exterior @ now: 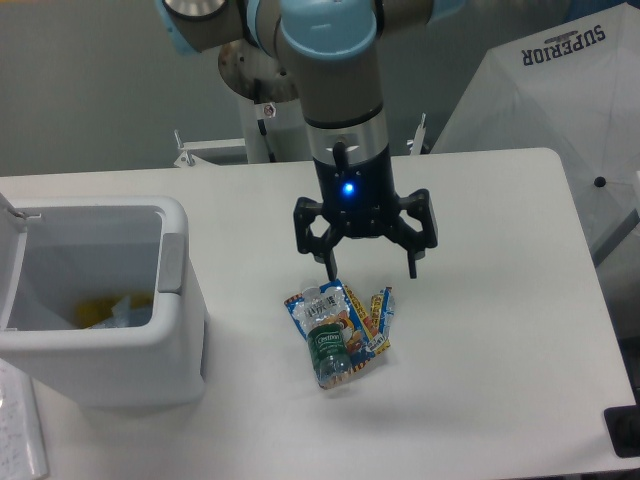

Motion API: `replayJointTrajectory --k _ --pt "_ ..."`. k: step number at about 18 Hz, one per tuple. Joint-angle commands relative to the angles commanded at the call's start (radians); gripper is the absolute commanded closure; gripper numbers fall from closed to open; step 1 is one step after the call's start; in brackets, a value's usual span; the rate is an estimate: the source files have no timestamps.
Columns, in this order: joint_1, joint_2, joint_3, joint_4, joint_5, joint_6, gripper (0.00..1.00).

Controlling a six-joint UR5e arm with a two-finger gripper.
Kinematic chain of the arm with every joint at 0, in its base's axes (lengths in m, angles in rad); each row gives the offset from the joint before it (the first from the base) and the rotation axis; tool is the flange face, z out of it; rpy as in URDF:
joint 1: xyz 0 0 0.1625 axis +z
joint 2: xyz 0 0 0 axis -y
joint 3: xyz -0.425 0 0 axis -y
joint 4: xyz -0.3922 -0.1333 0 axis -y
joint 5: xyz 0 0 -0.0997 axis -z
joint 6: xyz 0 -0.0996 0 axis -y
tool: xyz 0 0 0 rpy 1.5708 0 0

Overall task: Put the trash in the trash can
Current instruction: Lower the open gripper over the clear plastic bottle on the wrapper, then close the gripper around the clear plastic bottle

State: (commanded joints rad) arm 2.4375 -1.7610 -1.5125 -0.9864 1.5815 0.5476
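The black two-finger gripper (371, 270) is seen with its fingers spread wide apart, pointing downward and holding nothing; a blue light glows on its dark body just above the finger linkages. It is carried on the silver and light-blue wrist of the UR5e arm (338, 70), which comes down from the top of the view. Directly below the spread fingers, a small pile of litter is found on the white table (500, 300): a crushed clear plastic bottle with a green label (328, 348) lies on top of a blue snack packet with a cartoon print (306, 305), and a small yellow-and-blue wrapper (378, 318) lies against the packet's upper right edge. The left fingertip is seen just above the upper edge of the pile in the view, but is well clear of it and does not touch. Well apart to the left, a boxy white plastic bin with rounded corners (150, 360) is stood on the table, its grey side latch (171, 262) facing the litter and its hinged white lid (8, 250) swung open at the far left edge. Something yellow is visible at the bottom of the bin. A white fabric panel printed with the word SUPERIOR (560, 90) is seen beyond the table's right corner.
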Motion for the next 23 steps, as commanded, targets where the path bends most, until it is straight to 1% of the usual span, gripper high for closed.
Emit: replayJointTrajectory --k 1,6,9,12,15,18,20,22,23 --pt "-0.001 -0.003 -0.009 0.008 0.012 0.002 0.0" --pt "-0.002 -0.006 -0.026 0.0 0.029 -0.002 0.0" --pt "-0.003 -0.015 -0.067 0.012 0.026 -0.003 0.0" --pt "-0.005 -0.038 -0.104 0.044 0.026 -0.011 0.0" --pt "-0.015 -0.09 -0.11 0.045 0.025 -0.032 0.0" --pt "-0.041 -0.15 -0.109 0.046 0.017 -0.135 0.0" --pt "-0.057 -0.181 -0.109 0.046 0.012 -0.149 0.0" --pt "-0.063 -0.199 -0.11 0.055 -0.024 -0.217 0.0" --pt "-0.063 -0.221 -0.114 0.063 -0.047 -0.242 0.0"
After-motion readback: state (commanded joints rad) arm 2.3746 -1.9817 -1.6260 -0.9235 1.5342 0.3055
